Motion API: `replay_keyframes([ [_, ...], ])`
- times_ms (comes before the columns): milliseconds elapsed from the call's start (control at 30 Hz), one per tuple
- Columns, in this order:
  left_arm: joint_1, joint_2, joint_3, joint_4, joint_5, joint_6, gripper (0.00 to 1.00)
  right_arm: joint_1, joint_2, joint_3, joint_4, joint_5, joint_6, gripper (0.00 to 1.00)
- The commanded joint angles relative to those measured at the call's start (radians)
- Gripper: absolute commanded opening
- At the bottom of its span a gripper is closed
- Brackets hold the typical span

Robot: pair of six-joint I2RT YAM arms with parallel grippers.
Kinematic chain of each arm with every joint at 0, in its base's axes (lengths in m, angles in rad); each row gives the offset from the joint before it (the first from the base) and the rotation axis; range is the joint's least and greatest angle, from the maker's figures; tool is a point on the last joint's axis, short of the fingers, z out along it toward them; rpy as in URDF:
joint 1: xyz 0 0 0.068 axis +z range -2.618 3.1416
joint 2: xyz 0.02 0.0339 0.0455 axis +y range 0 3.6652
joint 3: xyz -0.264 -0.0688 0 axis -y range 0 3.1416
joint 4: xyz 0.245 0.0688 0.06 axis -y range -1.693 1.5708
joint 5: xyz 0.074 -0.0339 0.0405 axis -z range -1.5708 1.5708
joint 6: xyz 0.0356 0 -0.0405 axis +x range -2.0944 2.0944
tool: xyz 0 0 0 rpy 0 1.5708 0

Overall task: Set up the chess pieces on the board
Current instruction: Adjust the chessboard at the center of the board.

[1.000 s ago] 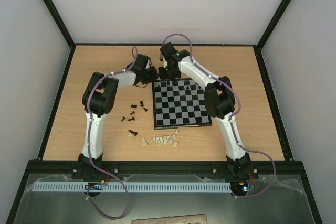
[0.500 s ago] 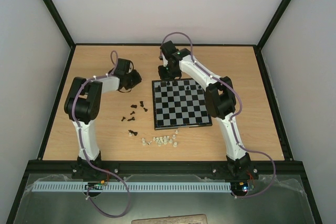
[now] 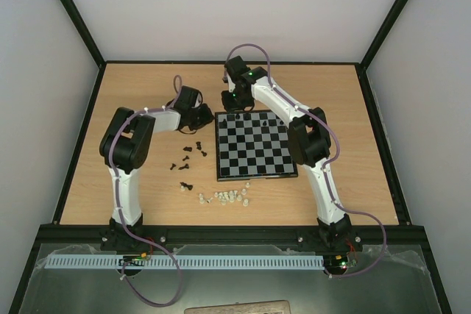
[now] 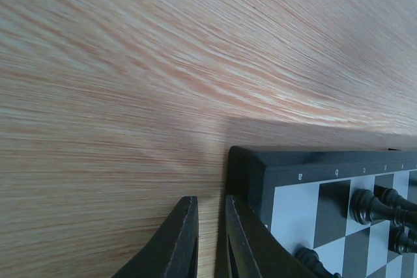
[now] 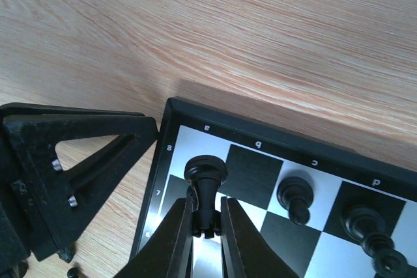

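Loose chess pieces (image 3: 190, 154) left of board (image 3: 254, 176)

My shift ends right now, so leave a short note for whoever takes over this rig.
Right gripper: shut on a black chess piece, standing upright at the board's far-left corner squares.
Left gripper: nearly closed, holding nothing, just off the board's far-left corner over the table.
Done: a few black pieces stand along the far rows.
Left: loose black pieces lie on the table left of the board; whitish pieces are clustered near its front-left corner. Release the held piece, then fetch the rest.
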Motion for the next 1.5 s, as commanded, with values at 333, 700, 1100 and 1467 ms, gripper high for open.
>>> replay_keyframes([
  [333,-0.022,0.071,0.106,0.016,0.031,-0.008,0.14,-0.006,0.016,0.038,-0.096,0.017,-0.024,0.1],
  [700,-0.018,-0.101,-0.031,-0.006,-0.003,0.014,0.15,-0.002,0.095,0.132,-0.165,0.003,-0.039,0.12],
  [1100,-0.014,-0.37,-0.246,-0.042,-0.038,0.057,0.17,0.012,0.173,0.211,-0.199,0.019,-0.038,0.14],
  [1467,0.0,-0.396,-0.269,-0.028,-0.011,0.062,0.17,0.021,0.187,0.217,-0.189,0.027,-0.024,0.14],
])
